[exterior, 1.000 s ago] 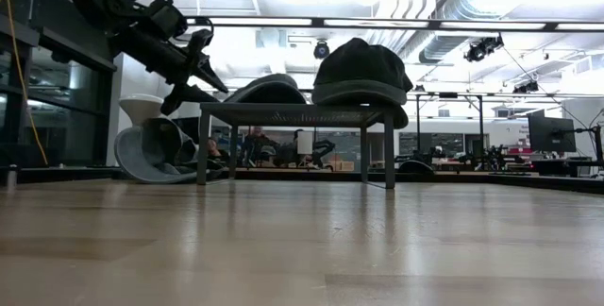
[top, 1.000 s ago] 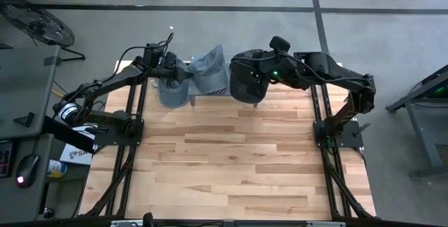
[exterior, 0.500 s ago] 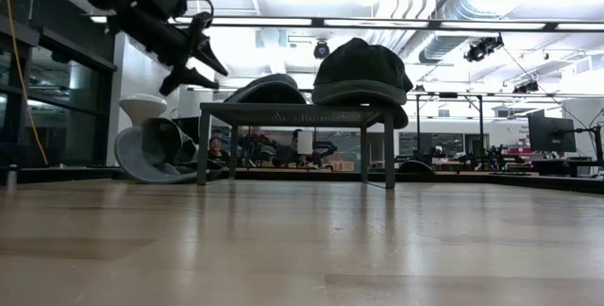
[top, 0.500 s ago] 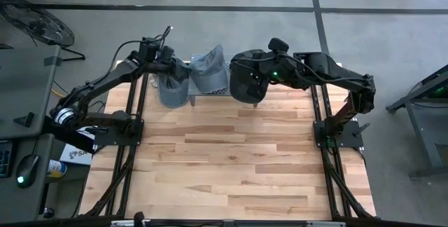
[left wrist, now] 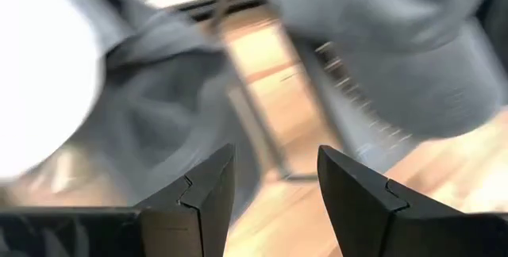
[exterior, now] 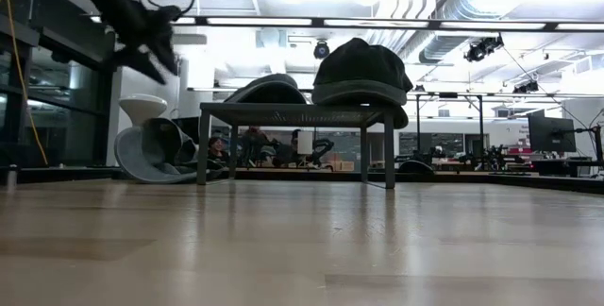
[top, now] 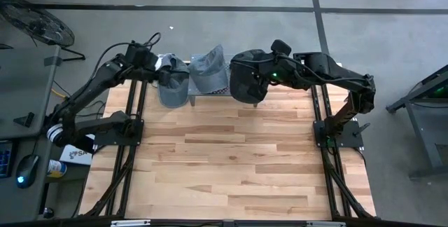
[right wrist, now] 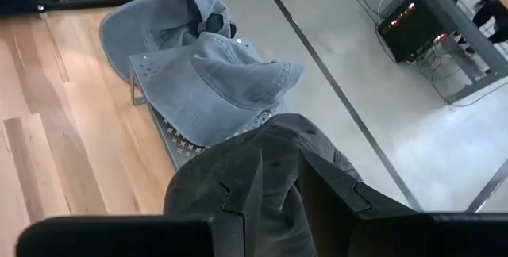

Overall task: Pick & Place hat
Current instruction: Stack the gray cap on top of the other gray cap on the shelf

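Above the dark hat [top: 246, 80] on the rack [exterior: 294, 112], the right fingers [right wrist: 274, 187] grip nothing; left fingers [left wrist: 208, 189] spread, empty.

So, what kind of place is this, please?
Probably a robotics lab or workshop in a large industrial hall. The low view shows exposed ceiling ducts and long strip lights, with monitors behind the wooden table. The floor around it is bare concrete.

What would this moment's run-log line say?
left hand: open, empty, raised beside rack | right hand: nearly shut, empty, above dark hat atop rack
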Robot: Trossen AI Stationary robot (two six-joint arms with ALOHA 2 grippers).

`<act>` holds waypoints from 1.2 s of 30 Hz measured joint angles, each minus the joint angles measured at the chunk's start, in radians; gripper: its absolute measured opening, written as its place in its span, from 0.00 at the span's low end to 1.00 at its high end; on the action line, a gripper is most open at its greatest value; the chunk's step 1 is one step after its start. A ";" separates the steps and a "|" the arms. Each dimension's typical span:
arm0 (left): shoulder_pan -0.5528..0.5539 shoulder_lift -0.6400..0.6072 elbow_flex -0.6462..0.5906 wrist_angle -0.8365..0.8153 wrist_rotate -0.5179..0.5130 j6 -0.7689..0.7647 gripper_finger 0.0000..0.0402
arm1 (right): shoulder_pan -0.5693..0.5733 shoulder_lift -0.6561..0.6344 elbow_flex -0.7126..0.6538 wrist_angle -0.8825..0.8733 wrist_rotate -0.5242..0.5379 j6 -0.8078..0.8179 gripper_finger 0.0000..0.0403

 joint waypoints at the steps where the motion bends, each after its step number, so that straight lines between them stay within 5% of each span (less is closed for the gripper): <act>1: 0.000 -0.019 0.000 -0.036 -0.030 -0.002 0.44 | 0.000 0.000 0.000 0.000 -0.005 0.009 0.19; 14: 0.000 -0.128 -0.006 -0.346 -0.201 -0.095 0.44 | 0.022 0.000 0.000 -0.007 -0.053 0.083 0.19; 36: 0.000 -0.128 -0.171 -0.165 -0.059 -0.199 0.44 | 0.089 0.000 0.000 -0.082 -0.014 0.128 0.19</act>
